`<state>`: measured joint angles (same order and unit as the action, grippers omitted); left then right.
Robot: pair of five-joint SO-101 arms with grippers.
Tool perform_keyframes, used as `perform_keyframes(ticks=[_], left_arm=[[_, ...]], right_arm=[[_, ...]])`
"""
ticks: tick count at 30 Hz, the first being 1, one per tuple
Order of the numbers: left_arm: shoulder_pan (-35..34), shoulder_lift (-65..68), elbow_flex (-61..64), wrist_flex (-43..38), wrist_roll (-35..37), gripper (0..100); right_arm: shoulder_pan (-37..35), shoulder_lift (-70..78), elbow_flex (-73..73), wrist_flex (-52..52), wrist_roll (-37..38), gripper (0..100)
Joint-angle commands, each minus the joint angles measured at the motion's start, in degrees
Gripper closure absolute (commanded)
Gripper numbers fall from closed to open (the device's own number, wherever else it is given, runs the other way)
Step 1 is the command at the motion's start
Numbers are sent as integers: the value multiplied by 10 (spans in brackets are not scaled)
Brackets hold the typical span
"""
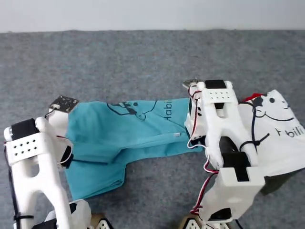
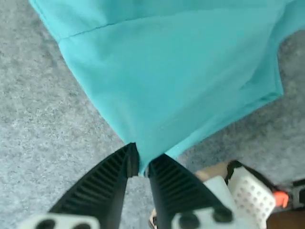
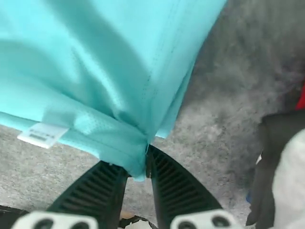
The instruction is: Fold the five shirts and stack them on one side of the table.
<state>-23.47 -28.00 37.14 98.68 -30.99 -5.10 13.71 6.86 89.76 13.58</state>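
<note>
A teal shirt (image 1: 119,133) with a dark printed figure lies stretched across the grey table between the two arms, partly folded, one part hanging toward the front. My left gripper (image 2: 139,164) is shut on the shirt's (image 2: 167,81) left edge. My right gripper (image 3: 141,164) is shut on the shirt's (image 3: 95,62) right edge near a small white label (image 3: 42,133). In the high view the left arm (image 1: 35,157) stands at the shirt's left end and the right arm (image 1: 221,138) at its right end.
A pile of shirts lies at the right, with a white printed shirt (image 1: 279,133) on top, and dark and red cloth beneath. The grey carpet-like table (image 1: 143,62) spreads behind the shirt to the far edge.
</note>
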Motion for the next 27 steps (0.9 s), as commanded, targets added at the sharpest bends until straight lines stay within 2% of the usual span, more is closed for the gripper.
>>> perform_keyframes(ticks=[1,11,17,24,27], left_arm=[[-4,-15,4,19,-14,987],[-5,-12,41,18,-62,987],[-8,-15,86,11,-154,987],[-58,-11,106,-8,-157,987],[-57,-11,138,-8,-157,987]], right_arm=[[23,-32,-1,-1,-2,989],[24,-29,0,-9,-2,989],[24,-29,0,-15,-2,989],[24,-29,0,-15,-2,989],[24,-29,0,-15,-2,989]])
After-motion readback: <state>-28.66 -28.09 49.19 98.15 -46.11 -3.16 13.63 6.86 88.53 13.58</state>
